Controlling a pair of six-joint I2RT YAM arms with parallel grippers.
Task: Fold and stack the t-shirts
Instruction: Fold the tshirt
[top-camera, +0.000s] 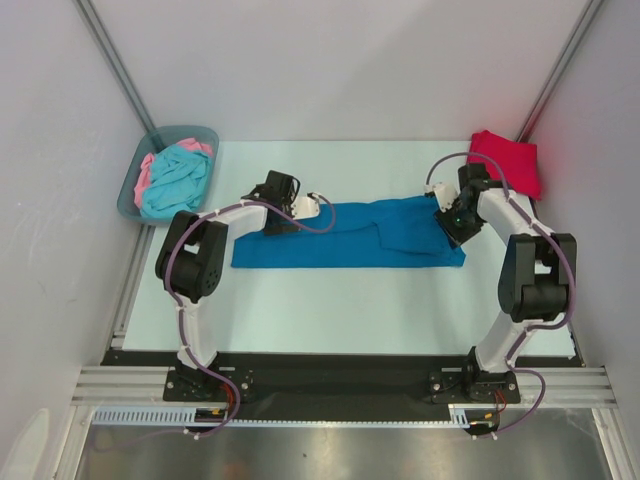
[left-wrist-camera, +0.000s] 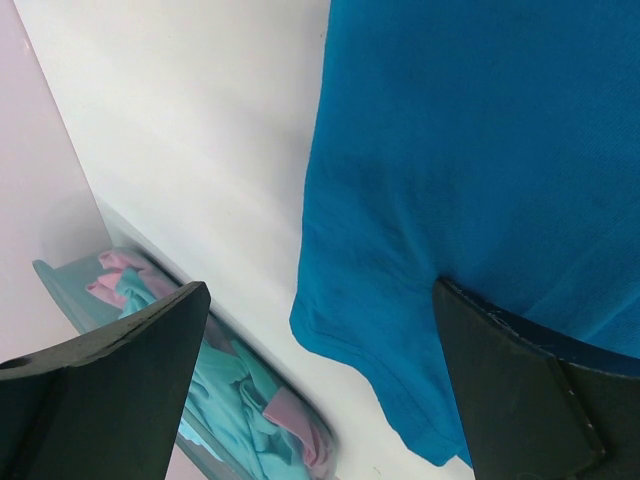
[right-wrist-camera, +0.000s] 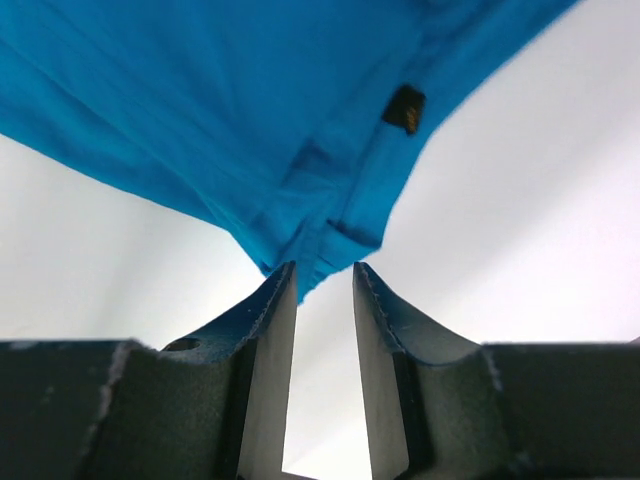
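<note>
A deep blue t-shirt (top-camera: 340, 240) lies as a long folded strip across the middle of the table. My left gripper (top-camera: 283, 212) sits at its far left end. In the left wrist view it (left-wrist-camera: 320, 300) is wide open, with the shirt's corner (left-wrist-camera: 480, 150) between the fingers and one finger (left-wrist-camera: 530, 400) over the cloth. My right gripper (top-camera: 447, 222) is at the far right end. In the right wrist view it (right-wrist-camera: 325, 268) stands narrowly open, with a corner of the blue shirt (right-wrist-camera: 200, 100) just at its tips. A bright red t-shirt (top-camera: 507, 160) lies at the back right.
A grey-blue bin (top-camera: 135, 188) stands at the back left, holding a turquoise shirt (top-camera: 180, 178) and a pink shirt (top-camera: 148, 170). The bin (left-wrist-camera: 55, 275) also shows in the left wrist view. White walls close in the table on three sides.
</note>
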